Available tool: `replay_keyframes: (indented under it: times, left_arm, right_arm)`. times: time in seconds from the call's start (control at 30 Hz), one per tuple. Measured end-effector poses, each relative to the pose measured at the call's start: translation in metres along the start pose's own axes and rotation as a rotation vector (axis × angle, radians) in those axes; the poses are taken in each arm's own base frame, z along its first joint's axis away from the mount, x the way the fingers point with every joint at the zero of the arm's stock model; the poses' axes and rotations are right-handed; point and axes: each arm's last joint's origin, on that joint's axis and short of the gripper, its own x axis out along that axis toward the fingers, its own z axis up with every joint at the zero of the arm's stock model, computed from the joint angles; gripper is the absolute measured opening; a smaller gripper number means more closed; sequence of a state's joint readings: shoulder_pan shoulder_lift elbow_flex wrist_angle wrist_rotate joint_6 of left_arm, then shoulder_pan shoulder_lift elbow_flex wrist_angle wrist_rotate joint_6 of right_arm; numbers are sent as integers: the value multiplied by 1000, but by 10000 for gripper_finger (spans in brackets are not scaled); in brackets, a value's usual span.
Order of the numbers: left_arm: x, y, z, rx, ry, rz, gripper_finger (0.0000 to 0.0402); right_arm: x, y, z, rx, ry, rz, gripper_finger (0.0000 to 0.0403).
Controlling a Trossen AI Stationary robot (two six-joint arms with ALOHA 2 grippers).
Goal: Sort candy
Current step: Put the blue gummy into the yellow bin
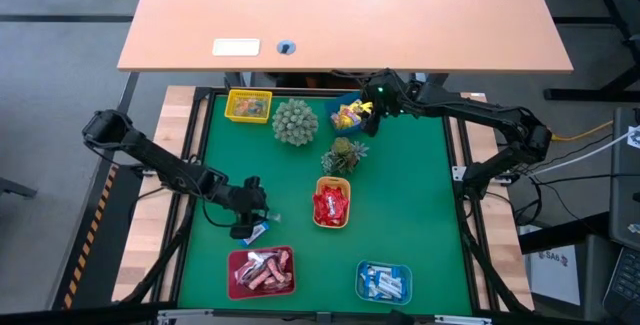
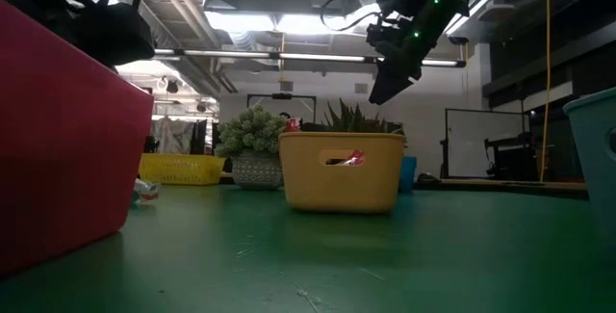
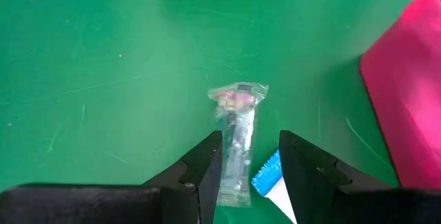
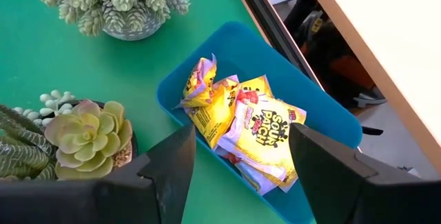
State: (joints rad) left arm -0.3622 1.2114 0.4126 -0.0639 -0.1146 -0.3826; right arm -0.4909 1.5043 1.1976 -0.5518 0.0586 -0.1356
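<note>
My left gripper (image 3: 249,160), part-open astride the clear-wrapped candy (image 3: 236,136) near the red tray (image 3: 408,100), should close centred, avoiding the blue-white candy (image 3: 270,180); right gripper (image 4: 241,160) hovers open, empty.

Two dark jointed arms; green lights on right wrist; black wedge-shaped fingers (image 3: 207,165).

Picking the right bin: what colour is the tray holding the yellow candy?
Blue tray, clearest in right wrist view.

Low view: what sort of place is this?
Probably a robotics lab or workshop: exposed ceiling ducts and strip lights, a green-matted work table with a light wooden desk behind it.
</note>
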Motion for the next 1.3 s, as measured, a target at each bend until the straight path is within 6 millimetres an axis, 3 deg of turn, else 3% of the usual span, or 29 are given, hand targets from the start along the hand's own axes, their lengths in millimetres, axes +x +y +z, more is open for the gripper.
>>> replay_keyframes:
  times: [0.33, 0.77, 1.0, 1.3]
  left_arm:
    - [0, -2, -1, 16, -23, 58, 131]
    - [29, -6, -10, 42, 26, 85, 131]
    - [34, -5, -12, 45, 36, 109, 130]
    - [34, -8, -6, 23, -28, 82, 99]
  right_arm:
    - [0, 0, 0, 0, 0, 0, 234]
    - [0, 0, 0, -1, 2, 1, 234]
    - [0, 0, 0, -1, 2, 1, 234]
    - [0, 0, -2, 32, 22, 3, 234]
